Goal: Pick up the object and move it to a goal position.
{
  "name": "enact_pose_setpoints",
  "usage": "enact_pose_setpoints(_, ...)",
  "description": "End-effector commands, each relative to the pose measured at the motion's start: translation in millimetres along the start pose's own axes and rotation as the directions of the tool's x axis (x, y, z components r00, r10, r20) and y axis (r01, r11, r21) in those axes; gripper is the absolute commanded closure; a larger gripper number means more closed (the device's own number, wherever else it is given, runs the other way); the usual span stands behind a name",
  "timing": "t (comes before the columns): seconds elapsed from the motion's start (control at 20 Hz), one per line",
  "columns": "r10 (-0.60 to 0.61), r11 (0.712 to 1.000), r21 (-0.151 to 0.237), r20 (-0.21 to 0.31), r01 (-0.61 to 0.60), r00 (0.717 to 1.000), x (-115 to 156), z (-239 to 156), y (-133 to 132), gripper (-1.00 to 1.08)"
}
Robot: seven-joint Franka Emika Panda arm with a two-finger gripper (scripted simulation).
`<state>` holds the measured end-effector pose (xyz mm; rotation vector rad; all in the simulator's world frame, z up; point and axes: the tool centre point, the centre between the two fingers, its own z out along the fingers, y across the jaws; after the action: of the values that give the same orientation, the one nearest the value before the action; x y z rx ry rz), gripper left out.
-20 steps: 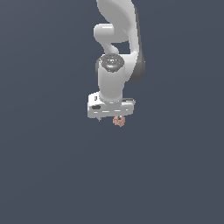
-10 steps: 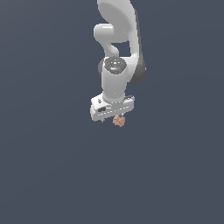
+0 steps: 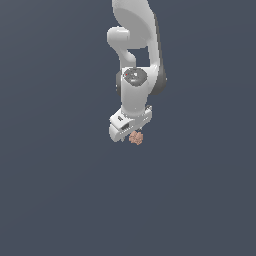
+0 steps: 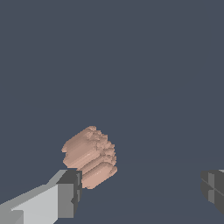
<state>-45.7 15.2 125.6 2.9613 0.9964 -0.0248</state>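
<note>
Object [image 4: 89,156] against one finger [image 4: 70,193] of wide-spread tool [image 4: 142,190]

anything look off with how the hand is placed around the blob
Yes. In the wrist view the blob sits against one finger, with a wide gap to the other. The hand is open and off-centre, not gripping it.

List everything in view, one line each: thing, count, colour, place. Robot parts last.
blob: 1, pinkish-brown, just below the gripper in the exterior view; beside one finger pad in the wrist view, well apart from the other
background: 1, plain dark grey-blue, fills both views
arm: 1, white with dark joints, comes down from the top of the exterior view
gripper: 1, white with dark grey pads, open, with a wide gap between the fingers
</note>
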Motion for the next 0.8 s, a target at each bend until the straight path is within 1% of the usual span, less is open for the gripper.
enact_pose_setpoints(0.0, -0.076, 0.997, 0.001, -0.002, 0.076, 0.997, -1.6, 4.2, -5.8, -0.92)
enact_pose_setpoints(0.15, -0.164, 0.987, 0.002, -0.006, 0.164, 0.987, -3.5, 9.0, -12.8, -0.92)
enact_pose_setpoints(0.3, -0.25, 0.968, 0.002, -0.009, 0.25, 0.968, -5.6, 13.6, -19.9, -0.92)
enact_pose_setpoints(0.55, -0.382, 0.924, 0.001, -0.015, 0.382, 0.924, -8.9, 20.6, -31.1, -0.92)
enact_pose_setpoints(0.75, -0.458, 0.889, 0.0, -0.018, 0.459, 0.889, -11.1, 24.7, -38.1, -0.92)
